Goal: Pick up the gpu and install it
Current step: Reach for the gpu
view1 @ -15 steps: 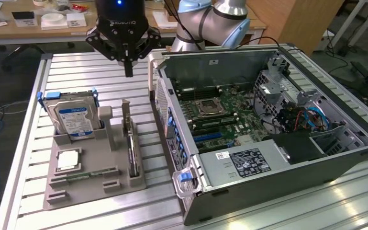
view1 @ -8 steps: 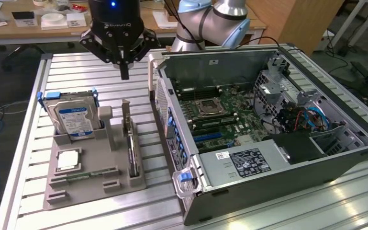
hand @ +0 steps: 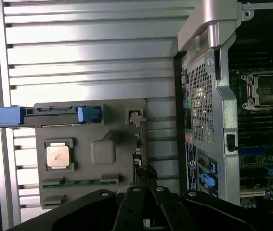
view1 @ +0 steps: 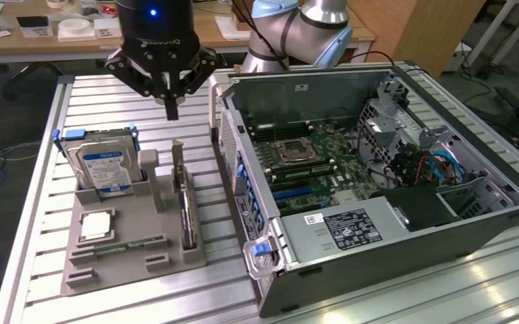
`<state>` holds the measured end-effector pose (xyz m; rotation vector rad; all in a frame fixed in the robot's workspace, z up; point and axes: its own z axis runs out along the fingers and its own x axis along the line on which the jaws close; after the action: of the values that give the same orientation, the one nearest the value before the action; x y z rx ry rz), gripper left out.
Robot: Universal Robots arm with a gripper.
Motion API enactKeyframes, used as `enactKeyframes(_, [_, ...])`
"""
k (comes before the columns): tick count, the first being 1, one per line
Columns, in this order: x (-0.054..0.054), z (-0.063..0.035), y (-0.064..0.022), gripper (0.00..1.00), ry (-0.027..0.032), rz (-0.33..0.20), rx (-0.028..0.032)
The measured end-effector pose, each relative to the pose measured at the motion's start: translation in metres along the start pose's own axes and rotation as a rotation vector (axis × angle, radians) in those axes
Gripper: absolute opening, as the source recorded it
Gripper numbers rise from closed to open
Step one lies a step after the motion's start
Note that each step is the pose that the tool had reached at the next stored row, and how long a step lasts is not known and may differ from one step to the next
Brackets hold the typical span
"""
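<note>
The gpu (view1: 185, 202) stands on edge in a slot along the exterior view's right side of the grey holder tray (view1: 106, 270), with its silver bracket at the far end. From the wrist view, the gpu (hand: 137, 156) appears as a thin dark edge. My gripper (view1: 171, 111) hangs above the slatted table, beyond the tray's far end and well above the card. Its black fingers (hand: 162, 211) meet at the tips with nothing between them. The open computer case (view1: 475, 223) lies to the exterior view's right, its motherboard (view1: 318, 169) and blue slots (view1: 297, 196) exposed.
The tray also holds a hard drive (view1: 106, 165) with a blue-white label, a square processor (view1: 95, 226) and a narrow memory stick (view1: 119, 248). The case's side wall (view1: 241, 182) stands right beside the tray. A desk with small boxes (view1: 70, 28) is behind.
</note>
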<state>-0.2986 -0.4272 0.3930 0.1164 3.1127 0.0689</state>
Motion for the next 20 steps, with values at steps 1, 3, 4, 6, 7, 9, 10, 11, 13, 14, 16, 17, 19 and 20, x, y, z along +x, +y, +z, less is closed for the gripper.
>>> enactKeyframes(1, [0.001,-0.0001,-0.0024,0.11,0.0000,0.000,0.0000])
enactKeyframes(3, [0.002,-0.0003,-0.0069,0.11,0.0000,0.000,0.0000])
enactKeyframes(4, [0.002,-0.0004,-0.0090,0.11,0.0000,0.000,-0.0001])
enactKeyframes(6, [0.003,-0.0007,-0.0135,0.11,0.0000,0.000,0.0000])
enactKeyframes(7, [0.004,-0.0008,-0.0156,0.11,0.0000,0.000,0.0000])
enactKeyframes(9, [0.004,-0.0010,-0.0195,0.11,-0.0001,0.000,0.0000])
enactKeyframes(10, [0.004,-0.0011,-0.0213,0.11,0.0000,0.000,0.0000])
enactKeyframes(11, [0.005,-0.0011,-0.0229,0.11,-0.0001,0.000,0.0000])
enactKeyframes(13, [0.005,-0.0013,-0.0265,0.11,0.0000,0.000,0.0000])
enactKeyframes(14, [0.005,-0.0014,-0.0281,0.11,0.0000,0.000,0.0000])
enactKeyframes(16, [0.005,-0.0016,-0.0310,0.11,0.0001,0.000,0.0001])
enactKeyframes(17, [0.005,-0.0015,-0.0315,0.11,0.0000,0.000,0.0000])
enactKeyframes(19, [0.005,-0.0015,-0.0314,0.11,-0.0001,0.000,-0.0001])
enactKeyframes(20, [0.005,-0.0015,-0.0315,0.11,-0.0001,0.000,0.0000])
